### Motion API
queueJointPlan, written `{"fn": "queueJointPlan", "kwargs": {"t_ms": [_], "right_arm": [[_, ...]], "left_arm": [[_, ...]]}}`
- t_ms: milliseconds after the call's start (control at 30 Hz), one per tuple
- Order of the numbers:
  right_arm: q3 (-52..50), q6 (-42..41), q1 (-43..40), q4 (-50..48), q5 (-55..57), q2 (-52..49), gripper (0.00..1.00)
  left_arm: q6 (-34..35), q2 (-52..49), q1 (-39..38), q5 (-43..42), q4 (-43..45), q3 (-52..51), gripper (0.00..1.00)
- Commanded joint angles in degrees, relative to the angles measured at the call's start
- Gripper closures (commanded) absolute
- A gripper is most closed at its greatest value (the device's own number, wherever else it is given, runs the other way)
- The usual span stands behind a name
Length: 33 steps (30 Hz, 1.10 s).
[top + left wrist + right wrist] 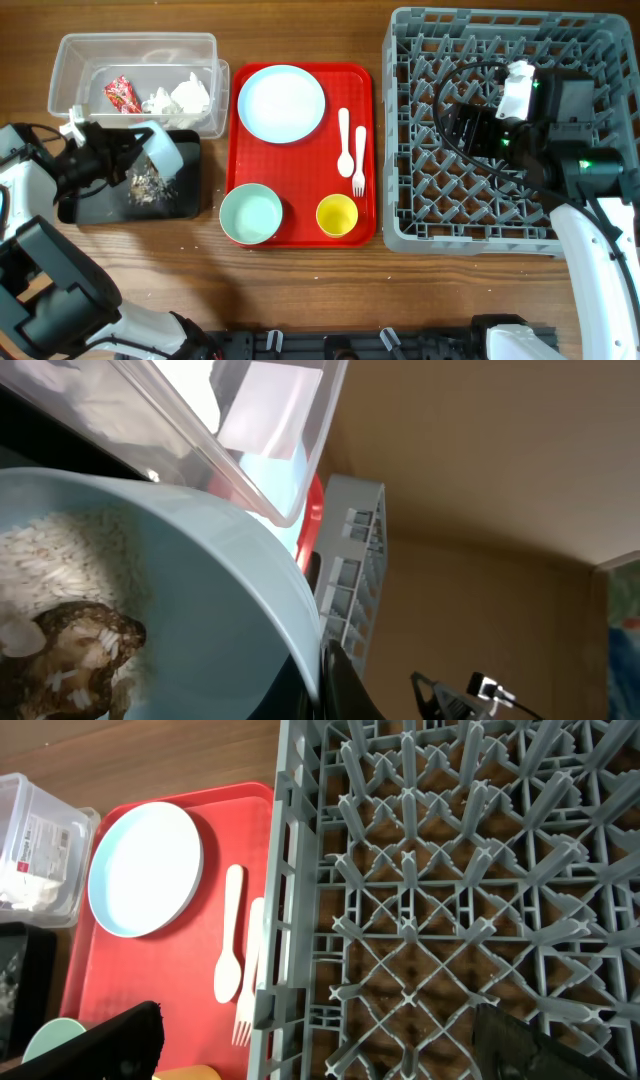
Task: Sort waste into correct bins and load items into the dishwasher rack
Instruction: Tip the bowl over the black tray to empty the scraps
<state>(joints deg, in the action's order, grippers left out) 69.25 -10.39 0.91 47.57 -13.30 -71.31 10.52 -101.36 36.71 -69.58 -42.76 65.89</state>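
Observation:
My left gripper (140, 150) is shut on the rim of a pale blue bowl (165, 148), tipped over the black tray (185, 205). In the left wrist view the bowl (200, 600) still holds rice and brown scraps (70, 640), and my fingers (345, 685) pinch its rim. More scraps (150, 186) lie in the black tray. The clear tub (75, 60) holds a red wrapper (122, 93) and tissue (186, 95). My right gripper (458, 125) hangs open and holding nothing over the grey rack (600, 60), its fingers (120, 1045) spread wide above the rack's inner part.
A red tray (300, 160) carries a pale blue plate (281, 103), white spoon (344, 138), fork (358, 165), mint-green bowl (250, 214) and yellow cup (337, 215). The right wrist view shows the plate (145, 868), spoon (230, 935) and fork (248, 975).

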Motion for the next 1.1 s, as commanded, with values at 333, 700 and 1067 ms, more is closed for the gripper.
{"fn": "queueJointPlan", "kwargs": {"t_ms": [333,700,1067], "right_arm": [[1.14,-0.26,-0.24,-0.79,-0.20,-0.50,0.00],[1.14,-0.28,-0.22,-0.76,-0.20,-0.50,0.00],[1.14,-0.28,-0.24,-0.59,-0.20,-0.50,0.00]], "left_arm": [[-1.31,-0.50,5.49,-10.12,1.84,-0.44,0.96],[-1.07,-0.57,7.61,-15.41,1.88,-0.44,0.96],[-0.70,-0.57,9.66,-19.98,-1.86,-0.44,0.96]]}}
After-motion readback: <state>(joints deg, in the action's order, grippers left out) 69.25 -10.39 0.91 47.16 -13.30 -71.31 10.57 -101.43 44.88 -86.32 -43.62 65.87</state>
